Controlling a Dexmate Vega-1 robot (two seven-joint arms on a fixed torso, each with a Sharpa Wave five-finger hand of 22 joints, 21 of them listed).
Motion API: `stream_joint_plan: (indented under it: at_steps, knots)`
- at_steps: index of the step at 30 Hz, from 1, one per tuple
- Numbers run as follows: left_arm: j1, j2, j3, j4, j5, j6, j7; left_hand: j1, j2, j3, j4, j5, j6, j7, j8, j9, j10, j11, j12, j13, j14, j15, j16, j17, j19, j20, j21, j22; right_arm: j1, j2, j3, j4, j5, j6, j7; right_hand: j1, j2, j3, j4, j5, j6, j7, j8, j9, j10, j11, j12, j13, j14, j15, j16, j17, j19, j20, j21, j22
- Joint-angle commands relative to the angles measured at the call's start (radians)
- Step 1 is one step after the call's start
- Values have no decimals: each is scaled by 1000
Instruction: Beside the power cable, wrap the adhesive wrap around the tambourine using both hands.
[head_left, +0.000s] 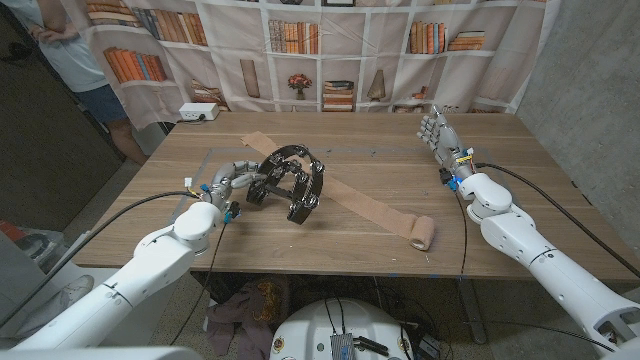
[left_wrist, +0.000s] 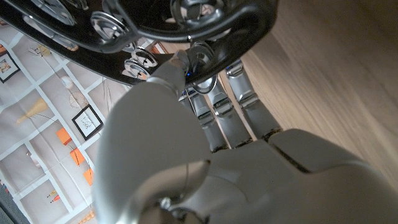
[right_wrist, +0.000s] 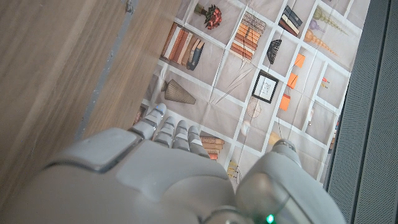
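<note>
A black half-moon tambourine (head_left: 292, 181) with metal jingles stands tilted on the table left of centre. My left hand (head_left: 238, 183) grips its rim from the left; in the left wrist view the fingers (left_wrist: 214, 102) and thumb curl onto the black frame (left_wrist: 249, 28). A tan strip of adhesive wrap (head_left: 360, 200) runs diagonally from the back, passes under the tambourine and ends in a small roll (head_left: 422, 232) near the front edge. My right hand (head_left: 438, 133) is held level above the table at the far right, fingers pointing to the back, holding nothing, well away from the wrap. Its back (right_wrist: 161, 174) shows in the right wrist view.
A white power block (head_left: 198, 112) sits at the table's back left corner. A person (head_left: 70, 45) stands beyond the left corner. A bookshelf-print curtain (head_left: 350, 50) hangs behind the table. Black cables run along both forearms. Bare wood (head_left: 360, 145) lies between the hands.
</note>
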Motion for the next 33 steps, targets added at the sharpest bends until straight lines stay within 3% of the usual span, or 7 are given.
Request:
stream_joint_plan:
  at_steps: [1,16,20,33]
  knots:
    - [-30,-15,26,-14,21,27,30,23,31,35,27,8,0,2,0,4,2,-7,-1,5,55,-78,6,6,10,-96,8,-2,-21,-30,9,-27,11,-11,13,6,11,-2,-3,-1,-7,2,5,4,1,-5,7,0,-3,-3,4,5,12,-1,-2,4]
    - [-77,-72,39,50,18,-37,28,19,30,39,29,8,-2,0,-3,5,6,-5,-4,8,56,-78,6,7,10,-96,17,-15,-27,-20,11,-30,6,-3,-5,9,13,-2,-5,-1,-8,3,5,5,4,-4,8,0,0,2,4,4,14,2,-1,4]
    - [-85,-75,43,62,29,-46,31,17,29,41,30,8,-3,-1,-4,6,7,-3,-5,10,56,-78,5,8,9,-96,20,-20,-42,-33,12,-52,4,-8,-5,12,14,-2,-7,-1,-10,3,4,5,12,-7,11,0,6,1,6,4,35,5,6,4]
    - [-88,-78,53,42,46,-28,47,14,28,44,31,8,-3,-3,-5,7,7,-4,-9,12,58,-79,5,10,8,-95,27,-30,-60,-88,5,-100,-22,-36,18,31,17,3,-19,0,-32,1,-2,5,23,-11,14,1,14,-7,7,4,44,10,6,4]
